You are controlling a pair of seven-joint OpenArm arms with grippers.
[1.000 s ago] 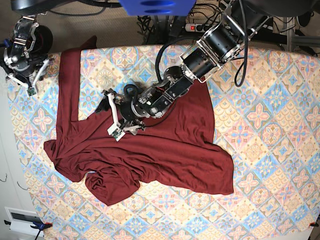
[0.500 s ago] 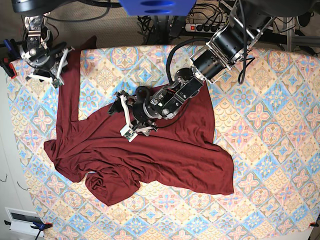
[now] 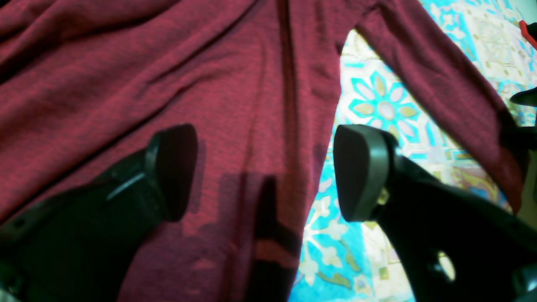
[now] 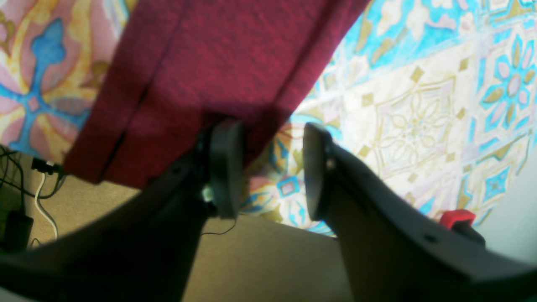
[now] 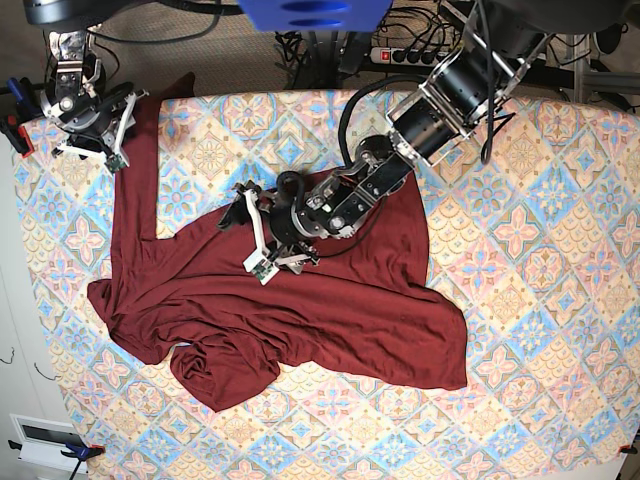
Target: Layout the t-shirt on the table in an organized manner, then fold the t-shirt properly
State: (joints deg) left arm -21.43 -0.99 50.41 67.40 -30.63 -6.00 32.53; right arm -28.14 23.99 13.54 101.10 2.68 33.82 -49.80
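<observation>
The dark maroon t-shirt lies crumpled across the left and middle of the patterned table. One long strip of it runs up to the far left corner. My left gripper hovers open over the shirt's upper middle. In the left wrist view its fingers straddle a shirt edge with bare table at the right. My right gripper is at the far left corner beside the strip. In the right wrist view it is open and empty, just by the strip's end.
A red clamp grips the table's left edge and also shows in the right wrist view. A power strip and cables lie on the floor behind the table. A white box sits at the front left.
My right arm has moved from the table's left edge to the far left corner by the shirt strip. My left gripper has shifted slightly right over the shirt. The shirt has not moved.
</observation>
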